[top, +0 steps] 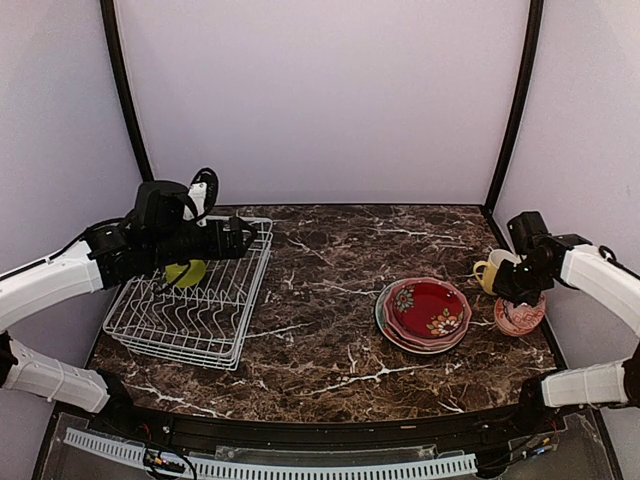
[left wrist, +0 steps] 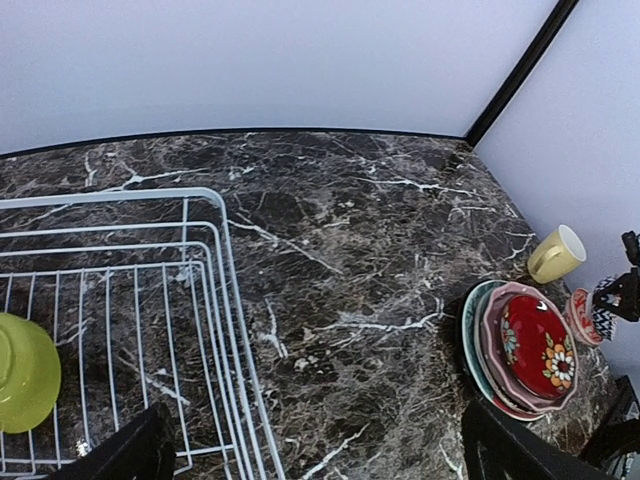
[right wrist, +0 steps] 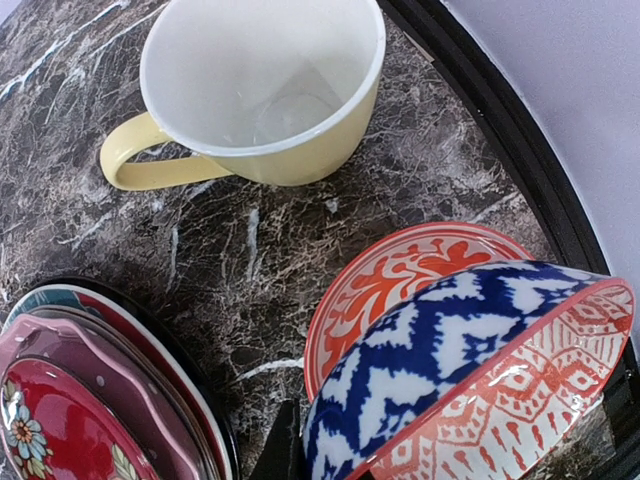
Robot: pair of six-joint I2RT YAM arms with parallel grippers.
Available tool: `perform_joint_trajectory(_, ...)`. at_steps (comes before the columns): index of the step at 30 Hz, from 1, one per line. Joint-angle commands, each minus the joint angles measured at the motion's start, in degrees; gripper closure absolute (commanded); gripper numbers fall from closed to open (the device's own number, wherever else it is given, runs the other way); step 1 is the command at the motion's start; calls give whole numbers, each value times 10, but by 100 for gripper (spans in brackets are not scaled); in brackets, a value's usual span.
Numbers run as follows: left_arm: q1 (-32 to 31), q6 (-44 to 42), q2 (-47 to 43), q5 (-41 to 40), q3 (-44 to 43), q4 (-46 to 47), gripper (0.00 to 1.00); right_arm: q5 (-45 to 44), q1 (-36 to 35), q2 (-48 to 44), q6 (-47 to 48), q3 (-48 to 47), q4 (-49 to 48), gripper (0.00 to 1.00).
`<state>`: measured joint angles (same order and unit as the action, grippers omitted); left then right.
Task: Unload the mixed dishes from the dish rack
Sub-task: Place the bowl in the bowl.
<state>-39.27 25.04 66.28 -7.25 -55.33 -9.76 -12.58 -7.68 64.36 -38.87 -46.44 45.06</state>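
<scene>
Dish rack (top: 200,322) stands at the left edge of the table (top: 330,250), with one lime-green bowl (top: 186,272) in its far-left part. Above the rack the left fingers (left wrist: 125,455) are spread wide and hold nothing. At the right edge the right fingers (right wrist: 283,455) are clamped on a tilted blue-white bowl (right wrist: 430,340) over a red-white bowl (right wrist: 400,275); contact between the two cannot be told. A pale yellow mug (right wrist: 300,150) stands upright just behind. Right of centre is a plate stack (top: 383,318), with the dark red floral plate (top: 428,308) uppermost.
</scene>
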Motion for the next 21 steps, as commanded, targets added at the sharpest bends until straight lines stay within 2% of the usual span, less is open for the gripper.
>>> perform_joint_trajectory(1,18,-4,-14,-68,-22,-95,1,-15,5,2,-13,10,-22,96)
perform_joint_trajectory(6,54,-4,-24,-69,-22,-124,1,-22,5,-8,-24,25,-18,85)
perform_joint_trajectory(10,78,-17,-24,-79,-36,-153,1,-25,5,-24,-25,31,-17,66)
perform_joint_trajectory(16,102,-53,11,-125,-85,-230,1,5,5,-60,21,23,-29,44)
perform_joint_trajectory(21,109,-64,33,-139,-101,-264,1,23,4,-84,37,36,-45,35)
